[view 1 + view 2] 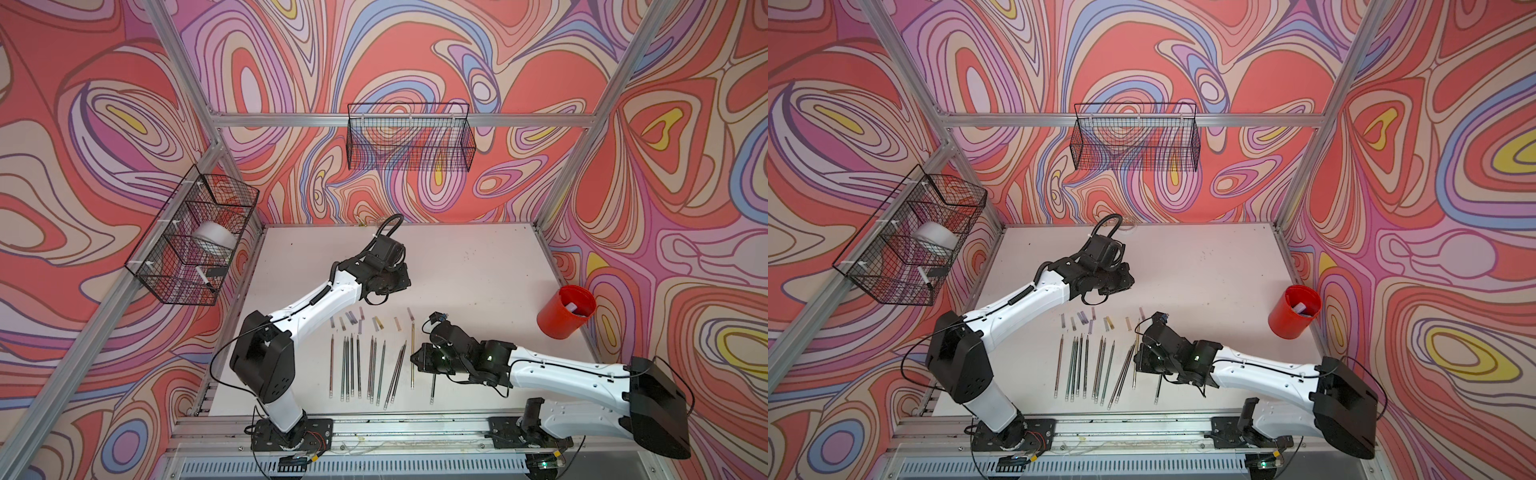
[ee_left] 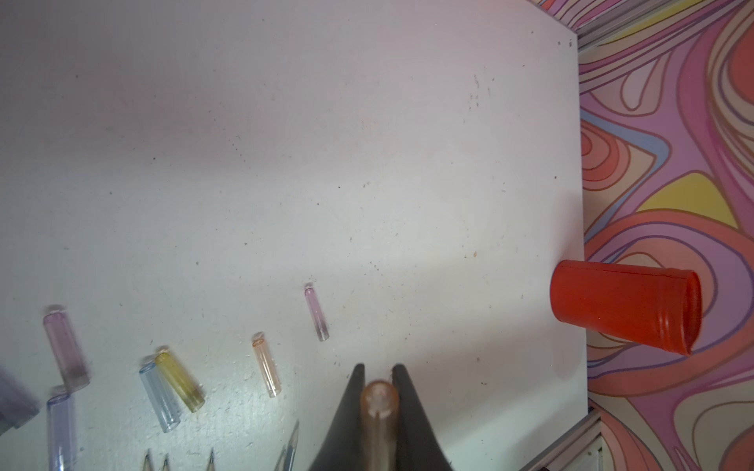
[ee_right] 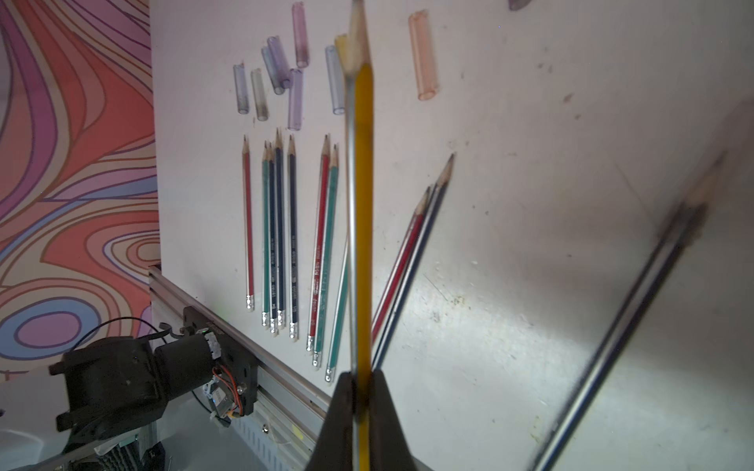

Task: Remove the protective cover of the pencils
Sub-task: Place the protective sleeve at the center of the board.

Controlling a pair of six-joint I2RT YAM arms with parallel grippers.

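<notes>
Here, cover [image 2: 378, 412] within left end effector [image 2: 378, 369]

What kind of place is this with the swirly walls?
Likely a robot training booth in a lab: two robot arms mounted on a metal rail, an aluminium frame around the white table, and printed swirly walls.

A: Between the left fingers [image 2: 347, 416] — a cover [image 2: 379, 412], translucent glossy plastic?
B: Yes. Pencil [image 3: 363, 204] between the right fingers [image 3: 385, 407] — glossy yellow lacquer, bare wood tip; table [image 2: 285, 163] beyond them matt, scuffed.
</notes>
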